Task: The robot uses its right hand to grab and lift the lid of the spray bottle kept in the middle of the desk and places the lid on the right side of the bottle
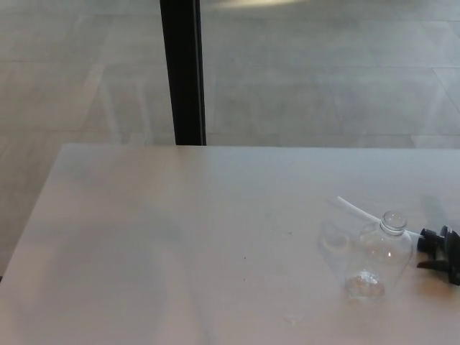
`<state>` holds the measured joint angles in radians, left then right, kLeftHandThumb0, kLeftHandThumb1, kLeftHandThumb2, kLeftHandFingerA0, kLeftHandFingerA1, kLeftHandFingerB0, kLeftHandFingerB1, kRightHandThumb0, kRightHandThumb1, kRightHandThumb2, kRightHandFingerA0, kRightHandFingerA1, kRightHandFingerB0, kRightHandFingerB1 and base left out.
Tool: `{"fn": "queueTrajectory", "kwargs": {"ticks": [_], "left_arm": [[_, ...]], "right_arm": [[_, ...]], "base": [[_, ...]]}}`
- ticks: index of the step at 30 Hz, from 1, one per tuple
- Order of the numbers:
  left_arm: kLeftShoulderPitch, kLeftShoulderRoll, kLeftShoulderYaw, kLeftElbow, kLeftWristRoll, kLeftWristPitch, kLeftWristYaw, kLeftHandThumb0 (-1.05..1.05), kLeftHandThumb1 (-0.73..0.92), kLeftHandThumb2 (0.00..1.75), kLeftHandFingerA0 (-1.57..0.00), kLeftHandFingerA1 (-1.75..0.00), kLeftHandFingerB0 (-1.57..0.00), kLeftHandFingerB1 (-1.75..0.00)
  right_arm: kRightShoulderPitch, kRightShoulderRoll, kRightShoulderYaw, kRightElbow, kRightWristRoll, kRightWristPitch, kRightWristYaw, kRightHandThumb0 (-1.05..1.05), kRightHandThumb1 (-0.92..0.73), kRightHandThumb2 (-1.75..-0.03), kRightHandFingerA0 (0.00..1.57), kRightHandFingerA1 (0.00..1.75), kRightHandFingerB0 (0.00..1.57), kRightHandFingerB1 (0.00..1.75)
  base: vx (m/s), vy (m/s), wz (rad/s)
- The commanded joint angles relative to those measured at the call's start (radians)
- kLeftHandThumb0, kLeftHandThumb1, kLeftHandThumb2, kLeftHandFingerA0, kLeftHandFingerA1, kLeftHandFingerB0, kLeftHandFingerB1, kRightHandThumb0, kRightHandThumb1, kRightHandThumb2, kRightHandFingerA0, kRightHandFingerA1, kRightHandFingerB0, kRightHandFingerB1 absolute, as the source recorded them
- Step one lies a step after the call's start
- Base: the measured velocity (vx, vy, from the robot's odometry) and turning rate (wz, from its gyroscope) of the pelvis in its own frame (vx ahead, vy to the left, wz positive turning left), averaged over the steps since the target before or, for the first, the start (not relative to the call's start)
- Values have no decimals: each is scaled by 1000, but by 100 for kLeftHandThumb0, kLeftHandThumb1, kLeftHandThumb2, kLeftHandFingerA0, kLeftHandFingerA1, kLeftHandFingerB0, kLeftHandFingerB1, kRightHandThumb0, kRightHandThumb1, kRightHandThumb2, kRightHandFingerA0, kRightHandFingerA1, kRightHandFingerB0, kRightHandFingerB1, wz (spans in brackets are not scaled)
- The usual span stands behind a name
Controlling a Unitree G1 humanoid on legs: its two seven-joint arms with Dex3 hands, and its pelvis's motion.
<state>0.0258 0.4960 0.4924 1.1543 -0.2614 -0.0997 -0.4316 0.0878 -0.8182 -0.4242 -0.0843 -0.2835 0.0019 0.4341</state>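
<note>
Desk (180, 237) holds one open bottle (377, 259) and one black lid (440, 253) (tube attached); no robot hand shows.

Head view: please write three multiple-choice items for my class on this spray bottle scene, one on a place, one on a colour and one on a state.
1. Where does the spray lid lie?
A. left of the bottle
B. right of the bottle
C. on the floor

2. What colour is the lid's head?
A. black
B. red
C. yellow

3. The bottle is:
A. capped
B. lying flat
C. upright and uncapped

Answers:
1 B: it rests on the desk at the bottle's right.
2 A: the head is black, and its white tube trails off it.
3 C: the bottle stands with its neck bare.
</note>
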Motion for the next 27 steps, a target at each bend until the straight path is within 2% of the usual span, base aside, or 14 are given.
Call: {"fn": "queueTrajectory", "kwargs": {"ticks": [1, 2, 5, 6, 7, 9, 10, 15, 16, 17, 19, 22, 23, 27], "left_arm": [[10, 11, 9, 11, -13, -24, 7, -105, 45, 88, -56, -119, -39, -109], [11, 11, 10, 9, -14, -22, 6, -105, 36, 115, -65, -112, -47, -98], [11, 13, 14, 12, -17, -17, 10, -101, 37, 115, -64, -108, -40, -92], [11, 12, 21, 13, -24, -8, 17, -98, 37, 115, -67, -110, -46, -96], [10, 12, 27, 21, -29, -6, 15, -100, 37, 116, -66, -111, -44, -96], [8, 12, 28, 32, -29, -1, 24, -103, 45, 89, -60, -120, -40, -107], [10, 13, 24, 36, -24, -6, 23, -104, 37, 117, -63, -109, -31, -88], [8, 12, 43, 61, -43, 28, 28, -104, 36, 115, -63, -112, -41, -96], [9, 7, 49, 67, -47, 33, 43, -100, 35, 114, -63, -110, -39, -93], [9, 5, 51, 73, -47, 40, 56, -104, 34, 115, -59, -109, -26, -88], [10, 0, 47, 79, -41, 48, 68, -102, 43, 93, -50, -124, -32, -111], [15, -6, 38, 94, -31, 39, 69, -100, 34, 109, -59, -107, -37, -91], [13, -7, 38, 102, -30, 45, 72, -104, 32, 108, -60, -110, -38, -94], [14, -10, 35, 101, -28, 48, 81, -101, 32, 109, -61, -109, -38, -93]], "right_arm": [[-4, 158, -504, 198, 251, 148, -258, -94, -57, -78, 0, 17, 9, 46], [-14, 168, -524, 239, 252, 147, -295, -89, -73, -62, 0, 22, 9, 48], [-8, 187, -585, 369, 246, 182, -368, -86, -78, -63, 0, 14, 2, 43], [18, 214, -608, 428, 263, 161, -385, -101, -65, -97, 0, 33, 0, 34], [40, 243, -623, 485, 287, 134, -393, -76, -74, -62, 0, 0, 2, 42], [27, 254, -638, 596, 303, 100, -430, -79, -64, -64, 0, 7, 4, 42], [30, 273, -656, 618, 335, 90, -409, -82, -53, -87, 0, 41, 0, 35], [6, 364, -731, 718, 448, 124, -389, -66, -65, -76, 0, 29, 0, 12], [-7, 376, -746, 759, 461, 155, -408, -83, -51, -87, 0, 36, 0, 10], [-26, 398, -786, 798, 511, 142, -407, -61, -63, -85, 0, 32, 0, 0], [-48, 397, -822, 860, 554, 150, -378, -51, -76, -66, 0, 18, 0, 0], [-32, 393, -771, 912, 483, 154, -390, -69, -49, -91, 0, 45, 0, 28], [-21, 414, -764, 906, 486, 133, -360, -61, -63, -74, 0, 25, 5, 13], [-22, 425, -750, 928, 478, 120, -337, -64, -64, -71, 0, 33, 2, 22]], "base": [[0, 0, 0], [0, 0, 0], [0, 0, 0], [0, 0, 0], [0, 0, 0], [0, 0, 0], [0, 0, 0], [0, 0, 0], [0, 0, 0], [0, 0, 0], [0, 0, 0], [0, 0, 0], [0, 0, 0], [0, 0, 0]]}}
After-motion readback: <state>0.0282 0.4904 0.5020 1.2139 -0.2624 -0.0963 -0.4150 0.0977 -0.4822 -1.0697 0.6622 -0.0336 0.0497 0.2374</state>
